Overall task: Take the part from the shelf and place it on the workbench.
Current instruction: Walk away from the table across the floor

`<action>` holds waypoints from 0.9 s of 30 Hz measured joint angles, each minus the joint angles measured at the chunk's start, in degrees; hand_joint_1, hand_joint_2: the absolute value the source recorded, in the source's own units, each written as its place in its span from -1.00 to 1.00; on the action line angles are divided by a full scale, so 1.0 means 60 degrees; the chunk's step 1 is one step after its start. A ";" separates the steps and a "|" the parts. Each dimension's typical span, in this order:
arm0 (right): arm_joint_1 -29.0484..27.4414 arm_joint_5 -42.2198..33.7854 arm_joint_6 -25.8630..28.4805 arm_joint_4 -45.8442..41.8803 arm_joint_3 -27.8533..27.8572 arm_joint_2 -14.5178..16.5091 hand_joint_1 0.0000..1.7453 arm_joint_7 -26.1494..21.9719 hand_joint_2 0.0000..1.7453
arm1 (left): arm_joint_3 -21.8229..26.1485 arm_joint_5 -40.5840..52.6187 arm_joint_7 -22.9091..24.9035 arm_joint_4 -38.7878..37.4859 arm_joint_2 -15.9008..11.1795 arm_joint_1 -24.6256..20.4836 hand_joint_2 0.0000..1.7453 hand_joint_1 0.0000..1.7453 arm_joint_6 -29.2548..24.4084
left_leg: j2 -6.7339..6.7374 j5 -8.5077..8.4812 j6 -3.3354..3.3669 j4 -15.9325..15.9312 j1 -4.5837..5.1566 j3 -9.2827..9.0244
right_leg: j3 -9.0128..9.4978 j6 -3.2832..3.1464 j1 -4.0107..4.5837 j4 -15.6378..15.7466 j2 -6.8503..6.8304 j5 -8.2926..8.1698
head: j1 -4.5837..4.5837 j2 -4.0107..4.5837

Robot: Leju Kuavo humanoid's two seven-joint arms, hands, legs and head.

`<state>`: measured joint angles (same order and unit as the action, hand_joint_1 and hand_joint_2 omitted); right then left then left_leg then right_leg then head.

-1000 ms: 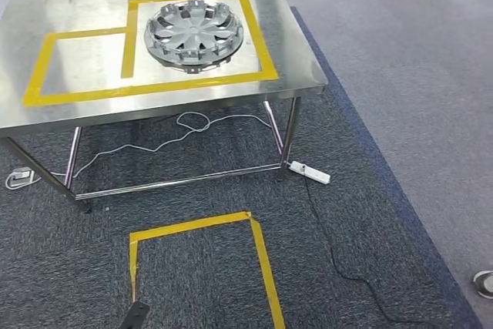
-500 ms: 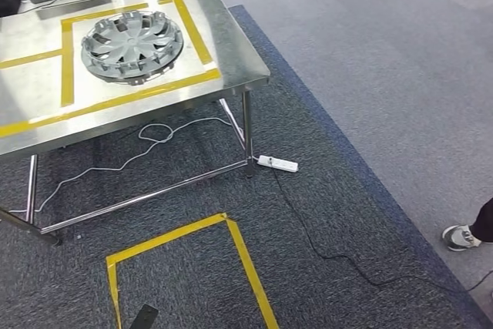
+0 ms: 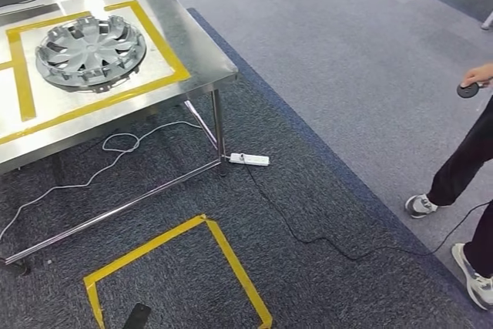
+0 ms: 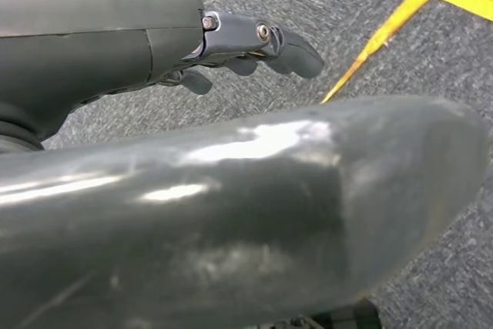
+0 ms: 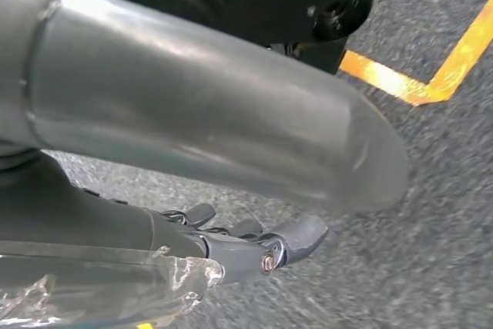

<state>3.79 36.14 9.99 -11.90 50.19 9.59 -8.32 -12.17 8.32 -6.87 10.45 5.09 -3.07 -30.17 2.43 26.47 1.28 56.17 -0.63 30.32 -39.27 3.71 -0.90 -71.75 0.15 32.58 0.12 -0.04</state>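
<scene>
While our left hand (image 4: 256, 48) and right hand (image 5: 249, 248) hang with fingers spread, holding nothing, a person (image 3: 465, 167) stands far right of the workbench (image 3: 197, 52). A white power strip (image 3: 249, 159) lies by its leg on dark carpet (image 3: 326, 221). The wheel cover (image 3: 87, 52) rests on the workbench. Our view has swung right since before

I see a silver hubcap (image 3: 90, 53) at ten o'clock, yellow tape (image 3: 152, 34) on the steel table (image 3: 203, 75), speckled dark-blue carpet (image 3: 302, 283), white power strip (image 3: 249, 159).
</scene>
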 joint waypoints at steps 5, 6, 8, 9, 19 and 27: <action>0.0053 0.0055 -0.0019 0.0001 -0.0071 0.0026 -1.00 0.0029 -1.00 | 0.0058 0.0056 0.0004 0.0000 0.0006 0.0004 -1.00 -1.00 0.0060 | 0.0441 0.0030 -0.0181 0.0028 0.0088 -0.0084 | 0.1447 -0.0184 0.0116 0.2391 -0.0678 -0.0851 | 0.0017 0.0000; 0.0041 0.0071 -0.0023 0.0001 -0.0082 0.0032 -1.00 0.0043 -1.00 | 0.0064 0.0080 0.0012 0.0000 0.0006 -0.0001 -1.00 -1.00 0.0058 | 0.0519 0.0029 -0.0246 0.0018 0.0077 -0.0107 | 0.1413 -0.0218 0.0129 0.2383 -0.0585 -0.0897 | 0.0030 0.0000; 0.0015 0.0105 -0.0023 0.0001 -0.0088 0.0036 -1.00 0.0069 -1.00 | 0.0066 0.0121 0.0041 0.0000 0.0009 -0.0016 -1.00 -1.00 0.0053 | 0.0449 0.0112 -0.0385 0.0080 0.0029 -0.0108 | 0.1428 -0.0337 0.0111 0.2426 -0.0391 -0.0980 | 0.0039 0.0000; 0.0017 0.0117 -0.0023 0.0001 -0.0092 0.0036 -1.00 0.0075 -1.00 | 0.0066 0.0130 0.0053 0.0000 0.0009 -0.0015 -1.00 -1.00 0.0049 | 0.0269 0.0280 -0.0441 0.0287 0.0014 -0.0023 | 0.1441 -0.0405 0.0089 0.2459 -0.0295 -0.1031 | 0.0057 0.0000; 0.0029 0.0165 -0.0036 0.0001 -0.0166 0.0041 -1.00 0.0097 -1.00 | 0.0071 0.0105 0.0113 -0.0006 0.0010 0.0072 -1.00 -1.00 0.0030 | -0.0986 -0.0146 -0.0469 0.0383 -0.0087 0.0341 | 0.1327 -0.0366 0.0068 0.2407 0.0917 -0.1095 | 0.0117 0.0000; 0.0023 0.0195 -0.0076 0.0001 -0.0172 0.0041 -1.00 0.0103 -1.00 | 0.0142 -0.0084 -0.0191 -0.0007 0.0040 0.0063 -1.00 -1.00 0.0082 | -0.0410 -0.0139 -0.0063 0.0047 -0.0058 0.0219 | 0.0173 0.0017 0.0069 0.0532 0.0177 -0.0110 | -0.0001 0.0000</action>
<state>3.93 37.31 9.54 -11.89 49.16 9.84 -7.70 -11.32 7.82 -8.02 10.40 5.33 -2.69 -29.68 -0.03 25.63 0.90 56.45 -0.98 31.63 -38.24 3.82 -0.49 -68.56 1.22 31.92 0.11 -0.04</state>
